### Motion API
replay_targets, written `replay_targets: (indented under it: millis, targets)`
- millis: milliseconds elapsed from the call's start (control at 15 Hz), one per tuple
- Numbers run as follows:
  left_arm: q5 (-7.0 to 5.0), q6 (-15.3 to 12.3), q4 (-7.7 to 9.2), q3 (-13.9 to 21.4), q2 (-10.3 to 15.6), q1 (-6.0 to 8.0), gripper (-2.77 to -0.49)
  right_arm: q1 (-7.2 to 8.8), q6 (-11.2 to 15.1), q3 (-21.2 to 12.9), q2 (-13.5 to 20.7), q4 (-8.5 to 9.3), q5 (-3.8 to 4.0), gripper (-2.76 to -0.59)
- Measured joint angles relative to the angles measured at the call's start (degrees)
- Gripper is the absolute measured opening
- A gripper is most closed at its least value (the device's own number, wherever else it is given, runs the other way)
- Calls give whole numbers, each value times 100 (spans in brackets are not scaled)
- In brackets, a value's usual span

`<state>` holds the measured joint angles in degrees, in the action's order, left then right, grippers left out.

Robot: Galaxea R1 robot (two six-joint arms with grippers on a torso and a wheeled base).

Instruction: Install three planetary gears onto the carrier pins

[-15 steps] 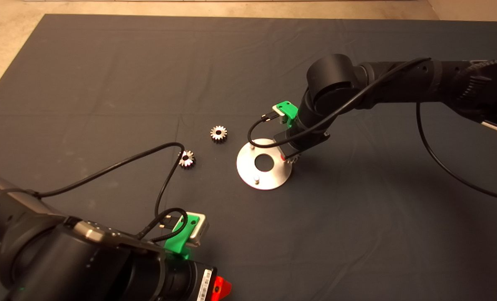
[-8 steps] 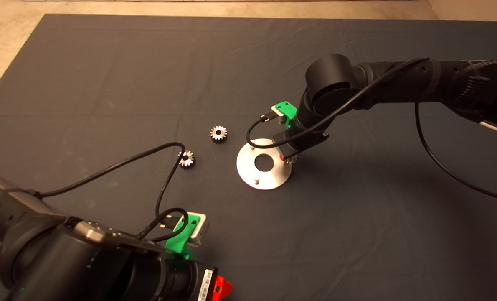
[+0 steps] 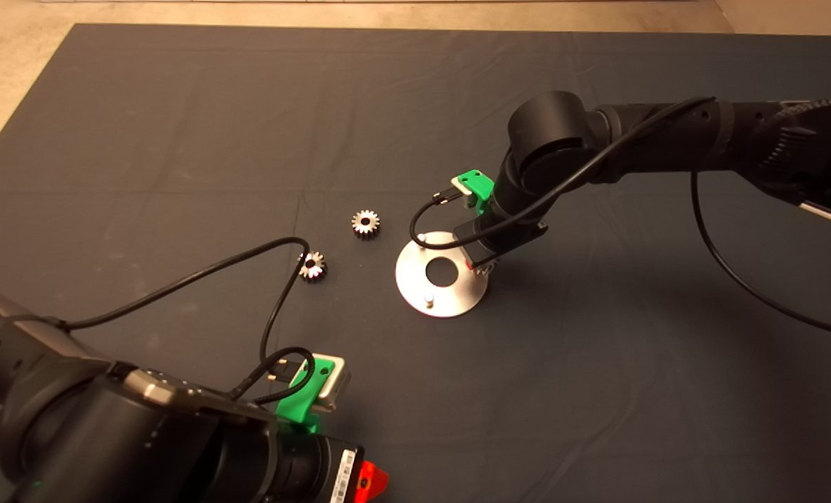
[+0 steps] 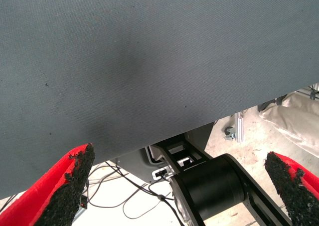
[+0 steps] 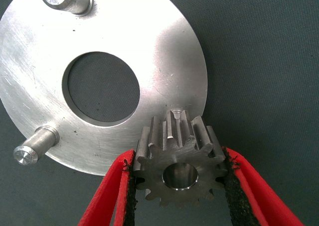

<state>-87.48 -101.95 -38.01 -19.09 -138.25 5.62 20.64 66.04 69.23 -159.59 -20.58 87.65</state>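
First of three gears in hand: right gripper clamped on a gear just over a pin at the plate's right rim, mid-frame. Needs bore lined up with that pin, then lowering. Two spare gears left of the plate. Left gripper spread wide, parked lower left.
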Motion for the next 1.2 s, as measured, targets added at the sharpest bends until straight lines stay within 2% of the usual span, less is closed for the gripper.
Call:
replay_targets:
  millis: [1200]
  targets:
    - [0,1,0,0,0,1,-77,-5,-4,39,2,0,2,-234]
